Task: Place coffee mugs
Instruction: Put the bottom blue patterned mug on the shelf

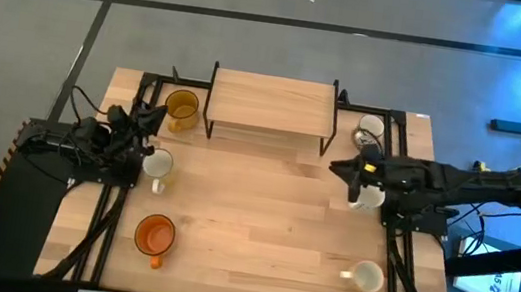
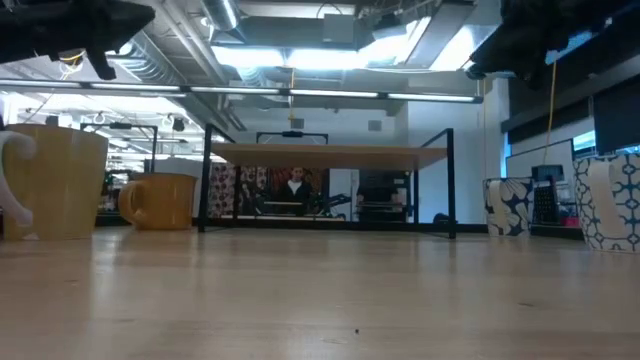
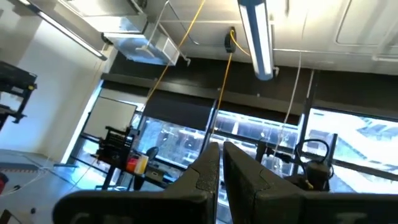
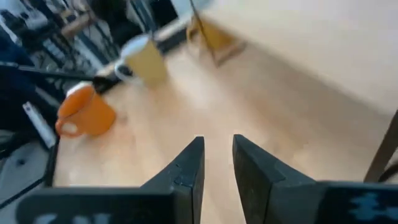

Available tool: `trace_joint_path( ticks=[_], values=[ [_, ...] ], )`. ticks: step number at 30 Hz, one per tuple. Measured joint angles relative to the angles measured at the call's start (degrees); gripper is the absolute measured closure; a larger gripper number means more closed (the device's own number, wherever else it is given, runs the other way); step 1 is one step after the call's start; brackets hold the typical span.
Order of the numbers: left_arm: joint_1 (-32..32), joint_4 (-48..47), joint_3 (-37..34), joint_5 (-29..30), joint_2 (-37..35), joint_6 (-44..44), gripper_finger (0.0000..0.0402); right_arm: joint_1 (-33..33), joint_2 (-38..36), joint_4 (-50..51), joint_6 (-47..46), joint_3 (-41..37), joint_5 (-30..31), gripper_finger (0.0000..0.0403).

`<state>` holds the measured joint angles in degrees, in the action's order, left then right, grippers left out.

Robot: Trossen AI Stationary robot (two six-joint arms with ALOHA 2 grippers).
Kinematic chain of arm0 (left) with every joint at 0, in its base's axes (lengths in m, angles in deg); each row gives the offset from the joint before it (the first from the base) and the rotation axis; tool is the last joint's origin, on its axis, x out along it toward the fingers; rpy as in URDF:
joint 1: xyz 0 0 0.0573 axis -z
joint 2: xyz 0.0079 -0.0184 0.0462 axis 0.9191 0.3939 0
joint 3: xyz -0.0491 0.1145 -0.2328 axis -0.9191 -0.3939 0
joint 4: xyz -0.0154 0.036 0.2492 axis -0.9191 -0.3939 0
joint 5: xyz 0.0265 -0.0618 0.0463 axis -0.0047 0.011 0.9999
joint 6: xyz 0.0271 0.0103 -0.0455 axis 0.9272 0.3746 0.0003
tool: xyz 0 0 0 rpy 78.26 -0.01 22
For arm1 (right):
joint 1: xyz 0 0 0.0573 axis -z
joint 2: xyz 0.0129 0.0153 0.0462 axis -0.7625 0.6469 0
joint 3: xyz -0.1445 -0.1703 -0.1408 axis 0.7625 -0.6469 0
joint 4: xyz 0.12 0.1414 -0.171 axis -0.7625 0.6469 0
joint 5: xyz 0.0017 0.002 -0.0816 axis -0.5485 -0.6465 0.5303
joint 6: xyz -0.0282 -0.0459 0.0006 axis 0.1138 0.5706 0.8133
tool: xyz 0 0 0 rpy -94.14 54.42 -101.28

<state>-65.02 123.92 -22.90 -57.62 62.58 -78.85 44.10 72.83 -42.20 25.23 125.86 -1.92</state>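
Right gripper (image 1: 353, 172): we see its fingers slightly parted, empty, poised to the left of a white mug (image 1: 369, 196). Left gripper (image 1: 143, 119): fingers nearly closed, empty, beside another mug (image 1: 157, 165).

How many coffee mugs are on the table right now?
6: amber-yellow mug left of the wooden rack, white mug below it, bright orange mug front-left, white mug right of the rack, one under the right gripper, one front-right.

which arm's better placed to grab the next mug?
Right, probably. The right gripper hangs beside a white mug, pointed down at the table. The left gripper is near the amber mug but tilted up toward the ceiling.
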Motion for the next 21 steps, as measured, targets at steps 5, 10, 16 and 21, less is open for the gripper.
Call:
trace_joint_path(
  ticks=[5, 10, 16, 21],
  values=[
    [0.02, -1.59, 0.00, -0.50, 0.04, -2.91, 0.0386, -0.01, 5.31, 10.15, -15.24, 4.85, -4.73, 0.0331],
    [0.04, -2.52, 0.00, -0.58, 0.02, -4.46, 0.0386, -0.02, 6.52, 21.26, -30.73, 5.68, -5.11, 0.0325],
    [0.02, -3.41, 0.00, -0.61, 0.04, -4.57, 0.0386, -0.02, 6.52, 34.82, -43.16, 5.68, -6.57, 0.0262],
    [0.02, -3.42, 0.00, -0.45, 0.04, -4.52, 0.0386, -0.01, 6.52, 41.89, -47.34, 5.66, -8.79, 0.0205]
  ],
)
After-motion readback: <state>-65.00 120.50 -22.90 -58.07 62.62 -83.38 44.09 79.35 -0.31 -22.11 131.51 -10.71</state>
